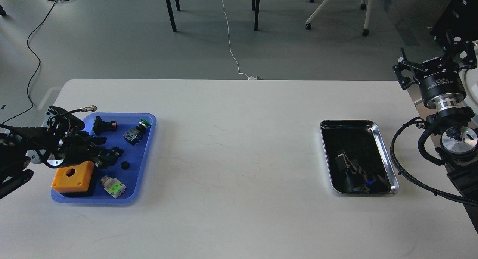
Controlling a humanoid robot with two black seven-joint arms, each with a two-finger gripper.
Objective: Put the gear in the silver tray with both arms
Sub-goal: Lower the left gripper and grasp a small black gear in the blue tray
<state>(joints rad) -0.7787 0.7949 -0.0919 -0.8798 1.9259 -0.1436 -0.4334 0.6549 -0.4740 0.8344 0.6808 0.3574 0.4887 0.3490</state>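
The gear [125, 164] is a small black round part lying on the floor of the blue tray [147, 147] at the table's left. My left gripper [111, 150] reaches into the blue tray from the left, open and empty, its fingertips just left of the gear and apart from it. The silver tray [347, 121] sits on the right side of the table; its dark floor shows only reflections. My right gripper [429, 59] is held up beyond the table's right edge, its claws spread open and empty.
The blue tray also holds an orange box with a hole [73, 177], a green-and-white switch [114, 187], a black part with a red button [102, 125] and a green-capped button [143, 123]. The right arm's cable loop [396, 158] hangs close beside the silver tray.
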